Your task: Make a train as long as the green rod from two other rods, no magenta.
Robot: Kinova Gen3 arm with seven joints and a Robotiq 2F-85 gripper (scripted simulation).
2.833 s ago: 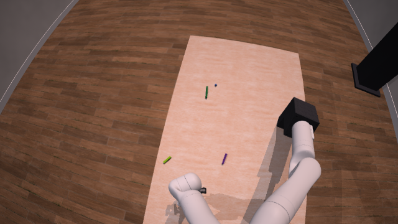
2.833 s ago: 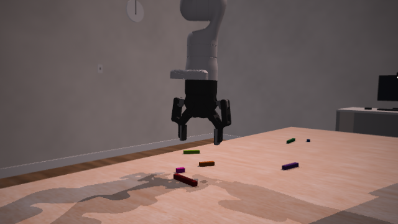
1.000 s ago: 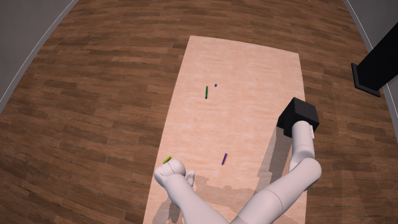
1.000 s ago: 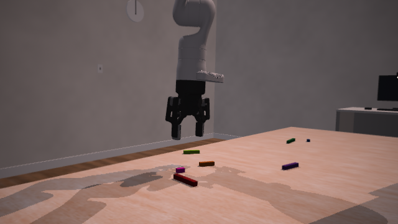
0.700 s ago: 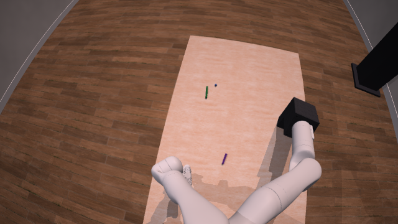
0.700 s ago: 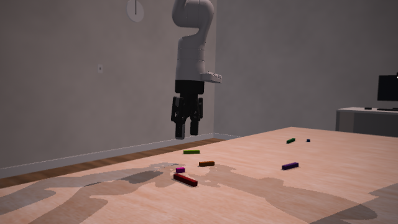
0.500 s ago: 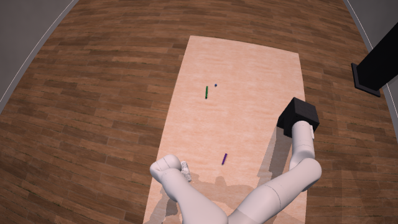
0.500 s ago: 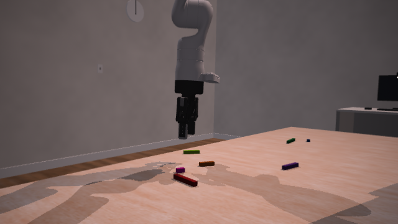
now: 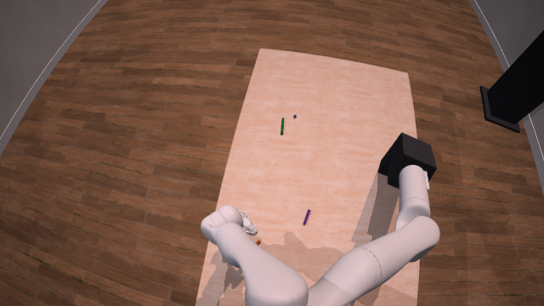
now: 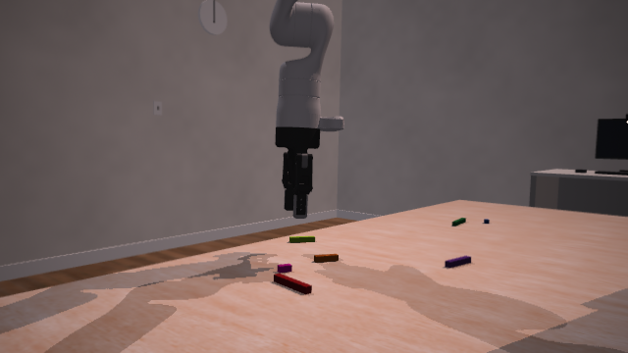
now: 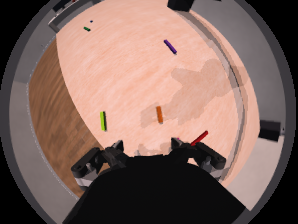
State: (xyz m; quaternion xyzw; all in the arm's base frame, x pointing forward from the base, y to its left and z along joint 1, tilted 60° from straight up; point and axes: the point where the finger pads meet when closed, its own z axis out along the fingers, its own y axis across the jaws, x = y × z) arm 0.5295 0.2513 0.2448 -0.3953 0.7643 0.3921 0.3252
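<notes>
From the top view, the blue rod (image 9: 295,116) (image 10: 486,221) (image 11: 91,21) sits just off the green rod (image 9: 282,126) (image 10: 458,222) (image 11: 87,29) at its 1 o'clock, and it looks tiny and light, so I'd pinch its opposite sides. In the exterior view the red rod (image 10: 292,283) (image 11: 199,138) lies at the gripper's (image 10: 295,214) (image 11: 146,145) 6 o'clock (probably stiff and smooth, grab it mid-length), while the arm points straight down above the table. Wrist view: fingers spread wide, nothing held, red at 4 o'clock.

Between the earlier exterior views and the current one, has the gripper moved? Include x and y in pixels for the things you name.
Yes. Against the wall corner, the gripper (image 10: 295,214) (image 11: 147,144) is farther left than in the earliest exterior picture, and it has turned.
</notes>
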